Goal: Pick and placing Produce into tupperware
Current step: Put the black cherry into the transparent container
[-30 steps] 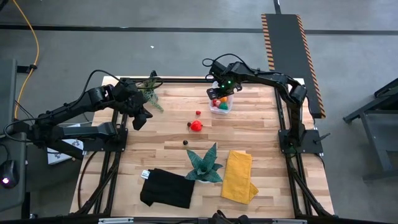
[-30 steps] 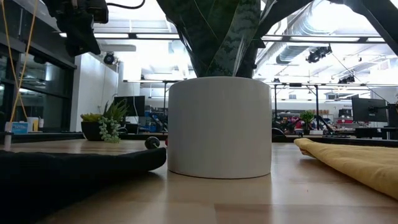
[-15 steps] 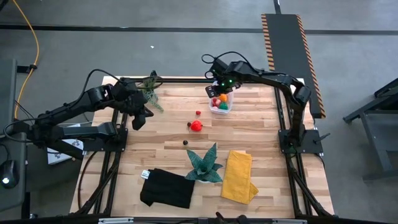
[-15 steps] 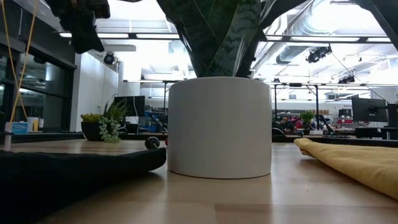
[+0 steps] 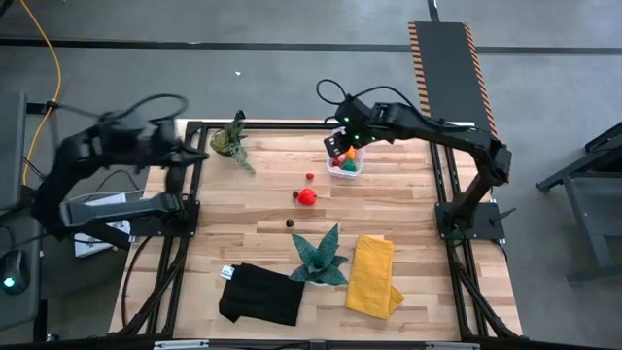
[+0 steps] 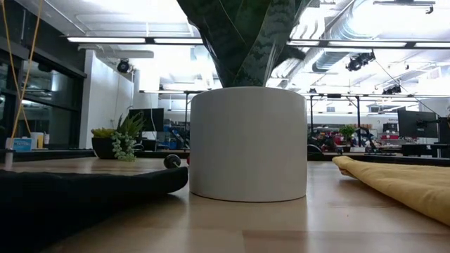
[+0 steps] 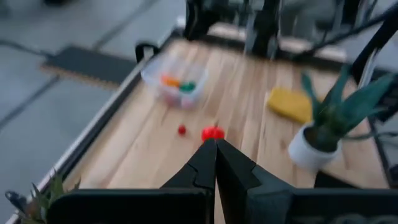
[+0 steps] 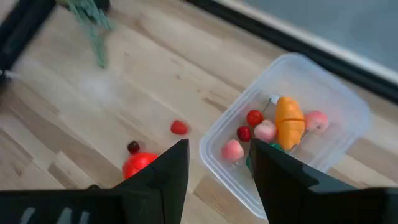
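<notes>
Now left gripper (image 7: 216, 163), pinched shut and empty, has pulled off the table; right gripper (image 8: 217, 163), half-open and empty, hovers above the tub (image 5: 347, 160); four pieces remain beside the tub.

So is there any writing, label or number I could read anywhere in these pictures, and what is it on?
No text can be read in any view.
White tag on the black cloth: a small tag at its corner, too small to read.
Blue-labelled container at the low view's left edge: blurred, unreadable.
Tupperware, produce and plant pot: no print shows.
</notes>
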`<action>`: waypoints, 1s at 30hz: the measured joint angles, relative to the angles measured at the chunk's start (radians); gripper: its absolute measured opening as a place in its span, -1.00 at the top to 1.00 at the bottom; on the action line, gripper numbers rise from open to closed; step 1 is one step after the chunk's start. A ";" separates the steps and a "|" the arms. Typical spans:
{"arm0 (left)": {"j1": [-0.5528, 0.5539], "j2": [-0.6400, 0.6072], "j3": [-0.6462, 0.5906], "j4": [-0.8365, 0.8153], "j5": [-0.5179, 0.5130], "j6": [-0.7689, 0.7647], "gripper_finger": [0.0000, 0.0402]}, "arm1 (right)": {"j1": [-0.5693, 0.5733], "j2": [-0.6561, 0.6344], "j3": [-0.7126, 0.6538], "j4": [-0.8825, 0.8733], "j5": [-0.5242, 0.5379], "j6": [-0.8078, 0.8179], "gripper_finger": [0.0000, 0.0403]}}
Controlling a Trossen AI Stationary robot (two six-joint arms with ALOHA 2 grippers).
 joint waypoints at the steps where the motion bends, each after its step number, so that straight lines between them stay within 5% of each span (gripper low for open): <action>1: 0.000 -0.033 0.000 -0.001 0.000 -0.010 1.00 | 0.013 -0.013 0.000 -0.002 0.025 0.010 0.21; 8: 0.000 -0.283 -0.116 -0.002 -0.041 -0.137 1.00 | 0.105 -0.069 0.000 -0.007 0.171 0.052 0.21; 14: 0.000 -0.481 -0.348 0.143 0.012 -0.288 1.00 | 0.209 -0.090 0.000 0.000 0.336 0.062 0.21; 21: 0.000 -0.650 -0.627 0.350 0.228 -0.499 1.00 | 0.289 -0.089 0.000 -0.063 0.352 0.138 0.21; 30: 0.000 -0.645 -0.659 0.419 0.337 -0.577 1.00 | 0.357 -0.089 0.000 -0.135 0.330 0.228 0.21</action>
